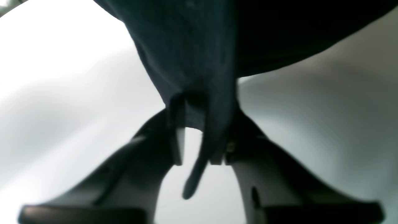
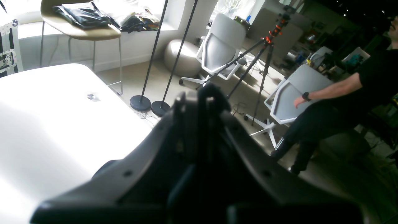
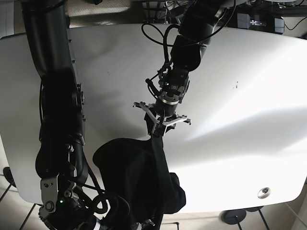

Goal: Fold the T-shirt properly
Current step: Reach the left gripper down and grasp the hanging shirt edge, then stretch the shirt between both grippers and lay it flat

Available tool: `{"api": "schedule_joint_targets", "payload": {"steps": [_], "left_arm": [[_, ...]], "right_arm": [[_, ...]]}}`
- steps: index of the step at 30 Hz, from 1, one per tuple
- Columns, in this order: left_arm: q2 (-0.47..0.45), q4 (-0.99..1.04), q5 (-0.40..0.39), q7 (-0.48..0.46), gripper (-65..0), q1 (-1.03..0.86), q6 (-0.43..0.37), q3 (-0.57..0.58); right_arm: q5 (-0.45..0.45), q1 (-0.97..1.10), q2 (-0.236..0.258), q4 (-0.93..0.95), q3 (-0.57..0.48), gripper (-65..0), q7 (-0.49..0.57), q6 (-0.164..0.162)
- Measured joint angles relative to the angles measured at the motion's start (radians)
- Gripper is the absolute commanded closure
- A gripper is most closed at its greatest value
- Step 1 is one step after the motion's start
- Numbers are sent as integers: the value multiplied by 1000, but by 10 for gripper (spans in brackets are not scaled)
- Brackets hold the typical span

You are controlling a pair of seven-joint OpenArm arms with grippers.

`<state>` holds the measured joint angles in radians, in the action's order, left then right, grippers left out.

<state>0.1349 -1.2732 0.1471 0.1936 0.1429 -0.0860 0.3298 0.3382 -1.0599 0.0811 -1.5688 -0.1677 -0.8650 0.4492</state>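
Observation:
The dark T-shirt (image 3: 129, 177) hangs in the air from my right gripper, above the white table (image 3: 240, 96) near its front edge. One strip reaches my left gripper (image 3: 158, 128), which is closing on it a little above the table. In the left wrist view the dark cloth (image 1: 186, 46) sits between the still-open fingers of the left gripper (image 1: 199, 105), and a tail hangs below. My right gripper (image 2: 196, 96) is at the table's front edge, pointing out into the room. Its fingers are close together with dark cloth between them.
A small round metal fitting (image 3: 263, 192) sits in the table near the front right corner. Beyond the table edge stand lamp-stand bases (image 2: 140, 103), a tripod (image 2: 264, 49), office chairs (image 2: 222, 46) and a seated person in black (image 2: 335, 105).

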Motion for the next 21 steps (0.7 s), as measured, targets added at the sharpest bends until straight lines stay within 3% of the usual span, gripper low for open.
{"api": "schedule_joint_targets", "payload": {"steps": [1, 4, 8, 9, 15, 18, 21], "left_arm": [[0, 0, 0, 0, 0, -1, 0, 0], [-45, -24, -1, 0, 0, -13, 8, -7], [-57, -115, 0, 0, 0, -47, 23, -163], [-57, -150, 0, 3, 0, -57, 89, -216], [-47, -373, -140, 243, 0, -43, 197, -435], [-113, -487, -215, 410, 0, 34, 206, -538], [-175, -541, -273, 505, 0, 145, 207, -613]], "right_arm": [[0, 0, 0, 0, 0, -19, 0, 0], [0, 0, 12, 0, 0, -19, 0, 0], [0, 0, 27, 0, 3, -19, 4, -3], [2, 0, 36, 3, 2, -19, 31, -4], [-1, -43, 66, 157, 2, -19, 88, -5], [-2, -83, 71, 274, 2, -19, 161, -5], [-1, -138, 77, 397, 0, -19, 198, -5]]}}
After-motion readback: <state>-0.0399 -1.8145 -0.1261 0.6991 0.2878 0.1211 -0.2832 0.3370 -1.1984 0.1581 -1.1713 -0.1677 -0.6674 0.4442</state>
